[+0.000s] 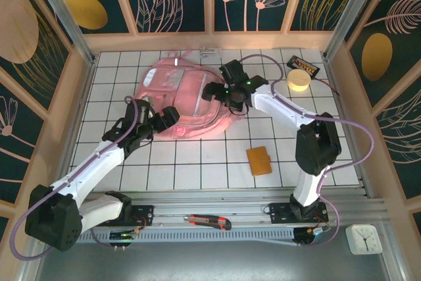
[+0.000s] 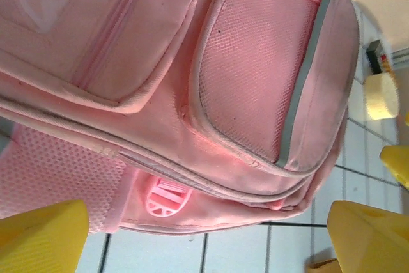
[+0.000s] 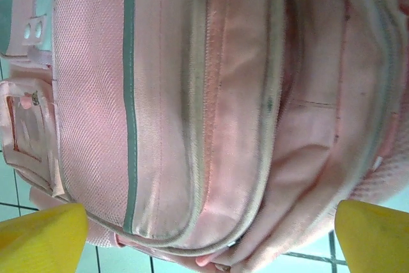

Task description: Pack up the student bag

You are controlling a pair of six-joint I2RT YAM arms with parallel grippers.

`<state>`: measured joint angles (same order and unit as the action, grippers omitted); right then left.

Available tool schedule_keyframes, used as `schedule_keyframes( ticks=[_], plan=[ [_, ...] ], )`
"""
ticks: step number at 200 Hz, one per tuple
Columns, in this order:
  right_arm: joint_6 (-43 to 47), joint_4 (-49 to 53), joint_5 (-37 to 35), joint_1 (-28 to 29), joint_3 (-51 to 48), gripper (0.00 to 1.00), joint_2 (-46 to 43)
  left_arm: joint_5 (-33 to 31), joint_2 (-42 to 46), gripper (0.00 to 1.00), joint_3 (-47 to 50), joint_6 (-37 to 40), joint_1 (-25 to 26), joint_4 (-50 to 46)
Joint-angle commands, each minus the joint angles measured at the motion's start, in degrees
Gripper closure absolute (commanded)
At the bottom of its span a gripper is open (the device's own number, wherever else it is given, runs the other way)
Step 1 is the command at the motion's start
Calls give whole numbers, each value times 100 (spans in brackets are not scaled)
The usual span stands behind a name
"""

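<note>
The student bag (image 1: 184, 97), a big soft pink backpack with pale grey strips, lies flat at the back middle of the tiled table. My left gripper (image 1: 163, 118) hovers at its near-left edge; in the left wrist view the gripper (image 2: 204, 241) is open, with yellow fingertips (image 2: 41, 234) wide apart just below the bag's (image 2: 255, 81) rim and only tile between them. My right gripper (image 1: 225, 94) is over the bag's right side; in the right wrist view it (image 3: 208, 238) stands open, its fingertips (image 3: 374, 234) straddling the bag's (image 3: 192, 107) zipped edge without pinching it.
An orange wallet (image 1: 259, 160) lies on the tiles at the front right. A pale yellow round roll (image 1: 298, 81) and a small black box (image 1: 304, 67) sit at the back right. A red and black utility knife (image 1: 207, 221) rests on the front rail. Wooden walls enclose the table.
</note>
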<state>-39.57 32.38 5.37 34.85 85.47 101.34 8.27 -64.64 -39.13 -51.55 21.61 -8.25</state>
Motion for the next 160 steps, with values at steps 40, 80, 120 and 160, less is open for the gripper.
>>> schedule_keyframes(
  ticks=[40, 80, 120, 160],
  plan=[
    [461, -665, 181, -598, -83, 1, -561, 584, -196, 16, 1212, -1855, -346, 1844],
    [785, -895, 893, -890, 335, 8, -320, 261, -500, 26, 1622, -2795, -347, 3129],
    [1004, -468, 1473, -1013, 925, 30, 119, 288, -1008, 34, 1617, -3244, -347, 3769],
    [593, -735, 1383, -771, 507, 34, -120, 593, -1483, 36, 1712, -3285, -345, 4404]
  ],
)
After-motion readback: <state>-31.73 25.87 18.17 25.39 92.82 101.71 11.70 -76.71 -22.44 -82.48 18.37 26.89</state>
